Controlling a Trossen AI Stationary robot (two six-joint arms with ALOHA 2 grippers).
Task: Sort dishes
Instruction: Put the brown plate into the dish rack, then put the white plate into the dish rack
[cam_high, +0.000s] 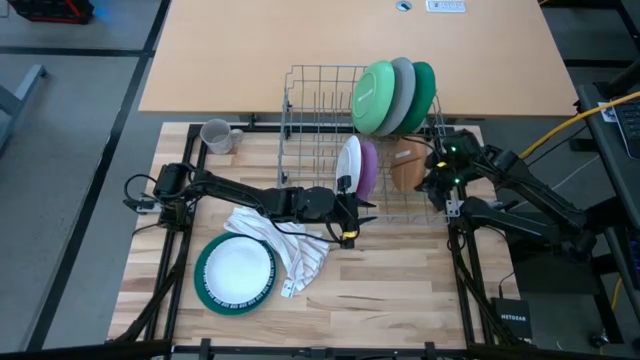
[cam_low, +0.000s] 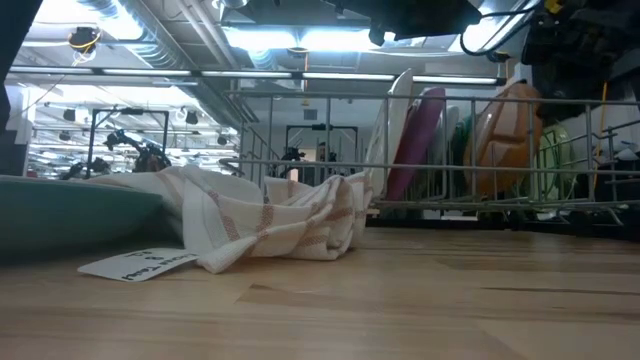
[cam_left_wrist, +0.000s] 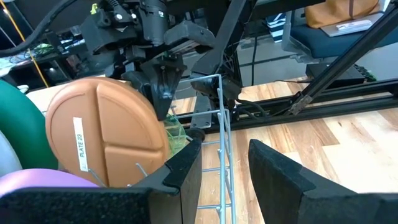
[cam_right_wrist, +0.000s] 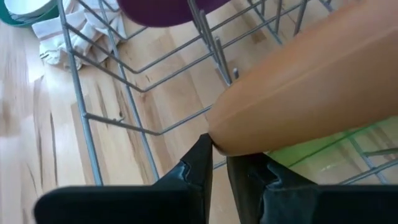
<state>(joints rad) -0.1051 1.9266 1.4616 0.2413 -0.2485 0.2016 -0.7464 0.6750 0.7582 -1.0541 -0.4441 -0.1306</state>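
right pincer (cam_right_wrist: 219, 163): clamped on brown plate (cam_high: 407, 165) rim in wire rack (cam_high: 300, 120) | left pincer (cam_left_wrist: 227, 171): apart, above rack

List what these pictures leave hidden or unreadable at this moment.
- Brown plate: right wrist view cuts it off at the edges; the right gripper is shut on its rim.
- Mug: seen only from overhead, contents not visible.
- Label by the cloth: writing too small in the low view.
- Left gripper: hovers above the rack, clearance unclear.
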